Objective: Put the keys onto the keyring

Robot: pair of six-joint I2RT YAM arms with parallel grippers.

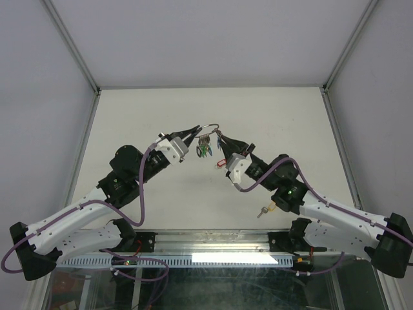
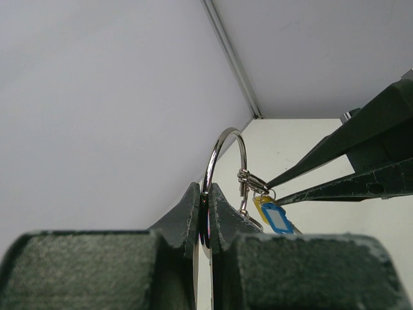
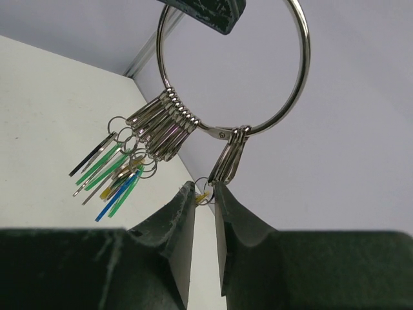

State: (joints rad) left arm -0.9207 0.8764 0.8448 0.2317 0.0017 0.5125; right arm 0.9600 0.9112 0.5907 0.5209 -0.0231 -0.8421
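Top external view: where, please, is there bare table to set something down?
The far strip of the table between the keyring and the back wall is bare, as are both far corners. Crowded: mid-table, where the left tool and right tool meet at the ring, and near the right arm, where a small item lies.

White table [image 1: 129, 116] carried two loose bits: sm. red-headed key [image 1: 221, 163] lay mid-table, & orange-headed key [image 1: 263, 210] sat nr the front edge, right side.

White arm shells [image 1: 64, 227], black joints [image 1: 126, 171], purple cables [image 1: 139, 197], dark claw fingers [image 2: 177, 226]
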